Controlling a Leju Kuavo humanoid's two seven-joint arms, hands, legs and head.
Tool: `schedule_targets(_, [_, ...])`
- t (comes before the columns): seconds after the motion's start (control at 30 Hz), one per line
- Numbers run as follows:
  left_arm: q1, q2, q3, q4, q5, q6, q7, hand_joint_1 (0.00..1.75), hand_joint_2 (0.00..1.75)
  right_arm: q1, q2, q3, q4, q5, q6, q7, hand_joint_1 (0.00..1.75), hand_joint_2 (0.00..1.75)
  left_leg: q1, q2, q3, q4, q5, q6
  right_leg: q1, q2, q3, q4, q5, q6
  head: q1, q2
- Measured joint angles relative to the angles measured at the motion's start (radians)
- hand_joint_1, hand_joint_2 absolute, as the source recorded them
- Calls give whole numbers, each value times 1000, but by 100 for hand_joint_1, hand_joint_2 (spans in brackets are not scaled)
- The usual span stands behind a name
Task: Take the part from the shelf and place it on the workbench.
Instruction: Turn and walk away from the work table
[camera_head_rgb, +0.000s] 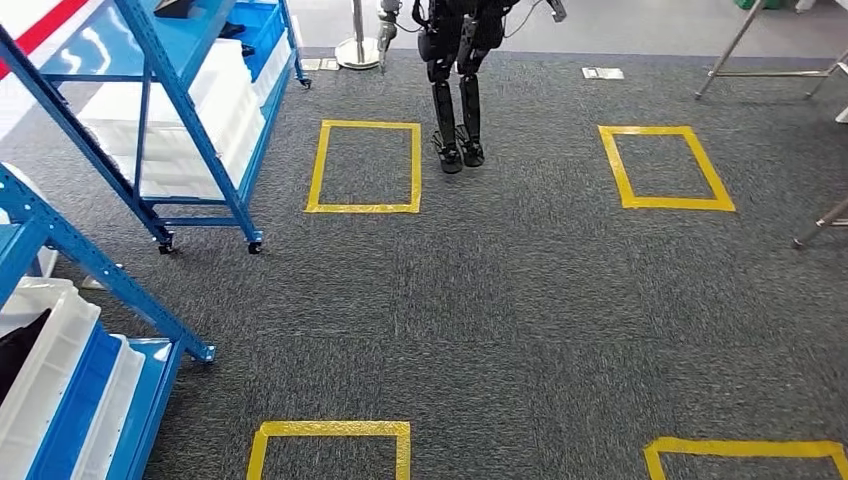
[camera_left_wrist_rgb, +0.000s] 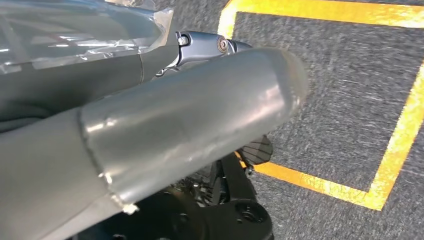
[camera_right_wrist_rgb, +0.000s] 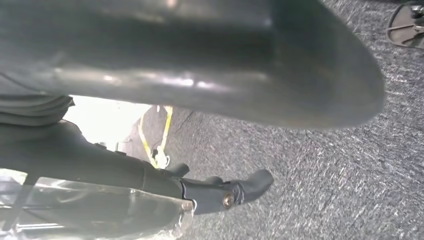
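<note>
The left hand (camera_left_wrist_rgb: 210, 47) and right hand (camera_right_wrist_rgb: 220, 192) hang over grey carpet (camera_head_rgb: 520, 300); neither grasps anything. The part is unidentified among white bins (camera_head_rgb: 45, 370) on the blue shelf (camera_head_rgb: 150, 100). Risk: the shelf's castered corner (camera_head_rgb: 255, 245) is near and could be clipped.

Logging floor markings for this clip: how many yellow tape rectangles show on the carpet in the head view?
4. Two complete ones far off: one beside the blue shelf, one to its right. Two cut off by the frame's lower edge: near left, near right. More may lie outside.
</note>
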Motion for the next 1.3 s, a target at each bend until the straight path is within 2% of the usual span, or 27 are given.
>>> schedule_targets(0.03, [1, 0, 0, 0, -1, 0, 2, 0, 0, 0, 0, 0, 0, 0, 0, 1, 0, 0, 1, -16, 1, 1, 1, -1, -3, 4, 16, -40, 25, 10, 0, 0])
schedule_targets(0.1, [1, -1, -1, 0, -4, 0, 6, 0, 0, 0, 0, 0, 0, -1, -1, 2, 0, 0, 1, -46, 1, 4, 2, -8, -13, 42, 75, -179, 86, 28, 0, 0])
schedule_targets(0.13, [0, -1, -2, 0, -5, 0, 8, 0, 0, 0, 0, 0, 1, -1, -2, 2, 0, 0, 1, -59, -1, 5, 2, -13, -15, 60, 96, -233, 106, 29, 0, 0])
schedule_targets(0.17, [0, -1, -3, 0, -6, 0, 10, 0, 0, -1, 0, 0, 1, -2, -2, 3, 0, 0, 0, -71, -3, 6, 3, -20, -15, 74, 107, -264, 116, 24, -1, 0])
schedule_targets(0.2, [1, -1, -4, 0, -8, -1, 11, 0, 0, -2, 0, 0, 2, -2, -3, 4, 0, 0, -1, -81, -6, 5, 5, -27, -10, 75, 109, -271, 116, 16, -2, 0])
schedule_targets(0.23, [4, -2, -5, 0, -9, -1, 11, 0, 0, -4, 0, 0, 2, -3, -4, 4, 0, 0, 0, -91, -9, 3, 8, -34, -8, 63, 110, -273, 120, 6, -2, 0])
schedule_targets(0.27, [6, -2, -6, 0, -11, -3, 11, 0, 0, -5, -1, -1, 2, -4, -5, 5, 0, 0, 2, -89, -13, 5, 8, -39, -10, 52, 112, -274, 123, -3, -3, 0])
schedule_targets(0.33, [9, -2, -8, 0, -14, -5, 13, 0, 0, -5, 0, -1, 2, -5, -6, 5, 0, 0, 2, -37, -38, 53, -25, -44, -12, 26, 114, -277, 130, -23, -8, 0])
schedule_targets(0.4, [6, -2, -11, 0, -17, -6, 14, 0, 0, -1, 1, -2, 2, -5, -6, 5, 0, 0, -1, 28, -96, 179, -97, -46, -6, -5, 112, -278, 131, -36, -13, 0])
schedule_targets(0.47, [6, -3, -13, 1, -19, -7, 14, 0, 0, 2, 1, -3, 2, -4, -7, 6, 0, 0, 0, 43, -147, 295, -141, -48, 2, -37, 109, -278, 130, -39, -13, 0])
schedule_targets(0.5, [7, -3, -14, 1, -19, -7, 15, 0, 0, 2, 1, -3, 2, -4, -7, 6, 0, 0, 0, 46, -152, 310, -138, -47, 4, -51, 108, -278, 129, -40, -14, 0])
schedule_targets(0.57, [8, -3, -14, 1, -19, -7, 15, 0, 0, 0, 1, -4, 2, -4, -7, 6, 0, 0, -1, 61, -98, 219, -88, -42, 6, -77, 106, -278, 127, -42, -14, 0])
schedule_targets(0.63, [5, -3, -15, 1, -20, -7, 16, 0, 0, -2, 2, -4, 2, -4, -7, 7, 0, 0, -7, 110, -16, 77, -43, -33, 13, -99, 112, -277, 122, -41, -15, 0])
schedule_targets(0.7, [1, -3, -16, 1, -20, -7, 16, 0, 0, -3, 2, -4, 2, -4, -7, 8, 0, 0, -14, 132, 16, 16, -29, -25, 19, -119, 120, -277, 119, -35, -14, 0])
schedule_targets(0.77, [1, -3, -16, 1, -21, -7, 18, 0, 0, -7, 2, -4, 1, -4, -7, 10, 0, 0, -15, 105, 13, 8, -19, -13, 21, -137, 122, -279, 119, -26, -12, 0])
schedule_targets(0.8, [1, -4, -17, 1, -21, -6, 19, 0, 0, -8, 2, -4, 1, -4, -7, 11, 0, 0, -14, 93, 14, 0, -12, -6, 20, -125, 121, -272, 112, -22, -12, 0])
schedule_targets(0.83, [1, -4, -17, 1, -21, -3, 21, 0, 0, -9, 2, -4, 1, -4, -7, 12, 0, 0, -11, 80, 15, -8, -5, 2, 18, -100, 112, -249, 98, -20, -11, 0])
schedule_targets(0.9, [-2, -8, -19, 0, -21, 2, 24, 0, 0, -6, 2, -5, 1, -5, -7, 13, 0, 0, -7, 54, 13, -15, 4, 10, 11, -32, 63, -139, 43, -23, -8, 0])
schedule_targets(0.97, [-3, -11, -21, 0, -21, 7, 27, 0, 0, -3, 2, -5, 1, -6, -7, 13, 0, 0, -7, 23, 9, -15, 8, 11, 5, -4, 4, -14, -1, -21, -6, 0])
schedule_targets(1.0, [-3, -13, -22, 1, -21, 8, 28, 0, 0, -2, 2, -6, 1, -6, -7, 14, 0, 0, -7, 7, 8, -15, 9, 10, 3, -1, -7, 8, -2, -14, -6, 0])
schedule_targets(1.03, [-3, -15, -23, 1, -21, 9, 29, 0, 0, -1, 1, -6, 1, -7, -7, 14, 0, 0, -6, -9, 8, -14, 11, 8, 1, 2, 2, -14, 15, -4, -6, 0])
schedule_targets(1.07, [-3, -17, -24, 1, -21, 9, 29, 0, 0, -1, 1, -7, 1, -8, -7, 15, 0, 0, -5, -25, 9, -13, 12, 5, -4, 9, 29, -73, 45, 7, -6, 0])
schedule_targets(1.1, [-3, -18, -24, 1, -21, 9, 29, 0, 0, -1, 1, -7, 1, -8, -7, 16, 0, 0, -4, -40, 9, -11, 12, 2, -10, 29, 63, -150, 76, 16, -6, 0])
schedule_targets(1.13, [-4, -19, -24, 1, -21, 8, 29, 0, 0, -1, 0, -7, 1, -8, -7, 16, 0, 0, -6, -54, 7, -8, 12, -3, -12, 48, 91, -218, 102, 21, -5, 0])
schedule_targets(1.2, [-4, -21, -25, 1, -21, 8, 28, 0, 0, -3, 0, -7, 2, -8, -7, 16, 0, 0, -8, -74, 0, -5, 14, -15, -12, 71, 113, -282, 123, 14, -6, 0])
schedule_targets(1.27, [-2, -21, -25, 1, -21, 8, 28, 0, 0, -8, -1, -7, 2, -8, -7, 16, 0, 0, -6, -91, -7, -5, 18, -26, -10, 52, 114, -282, 128, -1, -8, 0])
schedule_targets(1.3, [0, -21, -25, 1, -21, 8, 29, 0, 0, -9, -1, -7, 2, -9, -7, 16, 0, 0, -4, -83, -13, 1, 15, -30, -11, 41, 116, -283, 131, -9, -8, 0])
